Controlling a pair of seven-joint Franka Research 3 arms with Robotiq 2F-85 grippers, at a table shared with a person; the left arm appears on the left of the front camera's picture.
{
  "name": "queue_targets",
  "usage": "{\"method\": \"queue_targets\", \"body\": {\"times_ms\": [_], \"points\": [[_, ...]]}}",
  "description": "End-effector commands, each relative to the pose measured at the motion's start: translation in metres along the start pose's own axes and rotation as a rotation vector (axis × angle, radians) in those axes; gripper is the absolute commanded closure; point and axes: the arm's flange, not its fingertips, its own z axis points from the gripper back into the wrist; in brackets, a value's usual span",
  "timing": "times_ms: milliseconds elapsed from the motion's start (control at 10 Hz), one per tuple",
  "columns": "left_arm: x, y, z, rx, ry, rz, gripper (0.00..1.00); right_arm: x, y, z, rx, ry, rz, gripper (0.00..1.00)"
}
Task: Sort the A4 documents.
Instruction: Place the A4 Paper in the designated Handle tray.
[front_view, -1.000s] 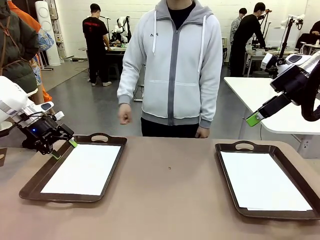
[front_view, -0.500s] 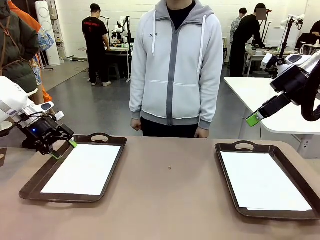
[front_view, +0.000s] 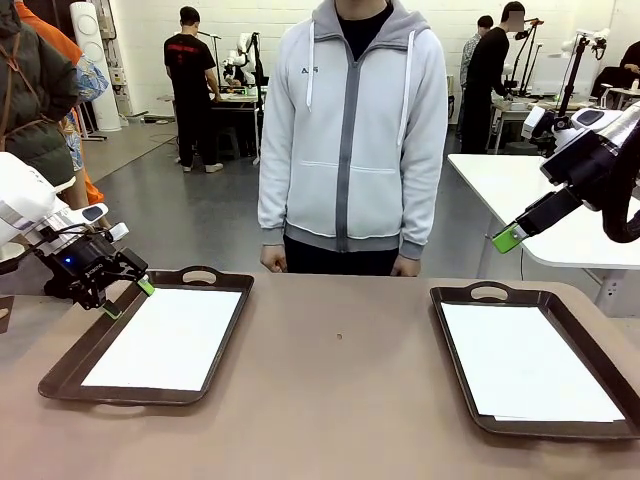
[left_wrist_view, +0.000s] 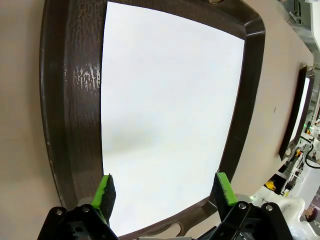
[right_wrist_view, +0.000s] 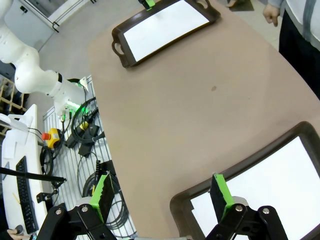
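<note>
Two dark brown trays are set on the brown worktop (front_view: 340, 400): the left tray (front_view: 70, 362) and the right tray (front_view: 452, 330), well apart, each with a handle cut-out at its far end. The A4 documents are found inside them: a white sheet (front_view: 165, 338) lies flat in the left tray, and a white stack (front_view: 525, 362) lies in the right tray, where a second edge peeks out at the near corner, so more than one sheet is judged to be there. The left gripper (front_view: 124, 297) is held just above the far left rim of the left tray, fingers spread and empty; from its wrist camera the sheet (left_wrist_view: 165, 115) is seen between the green pads. The right gripper (right_wrist_view: 162, 197) is raised well above the right tray, fingers spread wide, nothing held. The paper is judged very light, limp and thin, lying flush on a glossy floor, so a straight pinch from above is likely to fail. A hold is best taken at a short edge or corner, perhaps after the sheet is slid against the tray wall to lift its edge. Creasing and picking two sheets at once are the risks. A person (front_view: 352, 130) stands at the far side, hands (front_view: 272, 258) down.
</note>
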Motion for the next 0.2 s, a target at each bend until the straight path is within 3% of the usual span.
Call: {"method": "queue_targets", "body": {"times_ms": [0, 100], "points": [[0.0001, 0.0007, 0.0006, 0.005, 0.000, -0.002, 0.00, -0.0001, -0.0001, -0.0004, 0.009, -0.007, 0.005, 0.00], [0.0001, 0.0007, 0.0006, 0.005, 0.000, -0.002, 0.00, -0.0001, -0.0001, -0.0004, 0.009, -0.007, 0.005, 0.00]]}}
